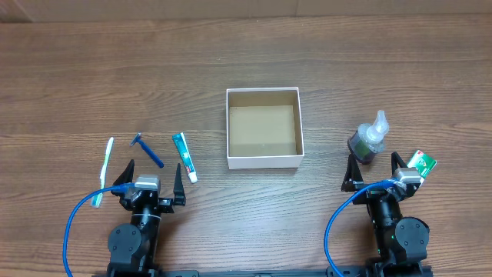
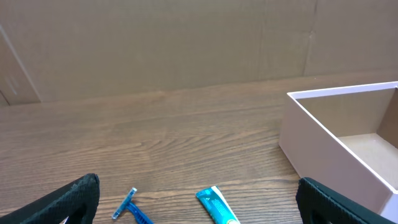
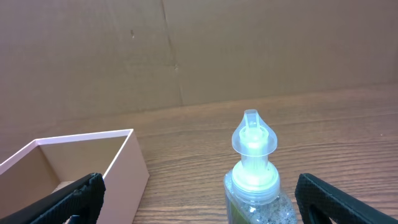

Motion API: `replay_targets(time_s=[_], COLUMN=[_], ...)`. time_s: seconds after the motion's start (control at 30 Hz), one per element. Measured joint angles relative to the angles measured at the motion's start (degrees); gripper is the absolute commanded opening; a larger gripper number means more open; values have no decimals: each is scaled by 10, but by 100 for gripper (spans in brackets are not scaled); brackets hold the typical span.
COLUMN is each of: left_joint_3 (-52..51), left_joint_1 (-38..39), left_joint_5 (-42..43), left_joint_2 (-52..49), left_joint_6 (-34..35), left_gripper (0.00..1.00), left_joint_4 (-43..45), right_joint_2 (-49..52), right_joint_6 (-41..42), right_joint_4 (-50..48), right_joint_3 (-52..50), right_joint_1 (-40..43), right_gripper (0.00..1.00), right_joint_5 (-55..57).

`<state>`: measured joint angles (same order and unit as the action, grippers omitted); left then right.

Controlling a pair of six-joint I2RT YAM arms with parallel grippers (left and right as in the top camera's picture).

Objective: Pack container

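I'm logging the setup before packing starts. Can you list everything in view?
container: one, white walls, brown inside, table centre, nothing in it.
toothbrush: one, white and light blue, far left.
razor: one, blue, between toothbrush and toothpaste tube.
toothpaste tube: one, teal and white, left of the container.
bottle: one, dark with clear cap, right of the container.
packet: one, green and white, right of the bottle.
table: one, brown wood.
left gripper: one, black, open, near edge, in front of the razor.
right gripper: one, black, open, just in front of the bottle.
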<state>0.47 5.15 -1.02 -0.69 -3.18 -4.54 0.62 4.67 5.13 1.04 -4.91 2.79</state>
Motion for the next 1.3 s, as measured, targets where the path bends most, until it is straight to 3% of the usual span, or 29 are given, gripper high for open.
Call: replay_targets(time_s=[1.13,1.3], left_joint_3=[0,0], left_joint_1=[0,0], left_joint_5=[0,-12], left_joint_2=[0,0], left_joint_6=[0,-37], left_gripper=[100,100], left_joint_4=[0,1], right_joint_2=[0,0], right_joint_6=[0,0], right_joint_4=[0,0], right_joint_3=[0,0], right_joint_1=[0,0], right_gripper=[100,100], right_joint_5=[0,0])
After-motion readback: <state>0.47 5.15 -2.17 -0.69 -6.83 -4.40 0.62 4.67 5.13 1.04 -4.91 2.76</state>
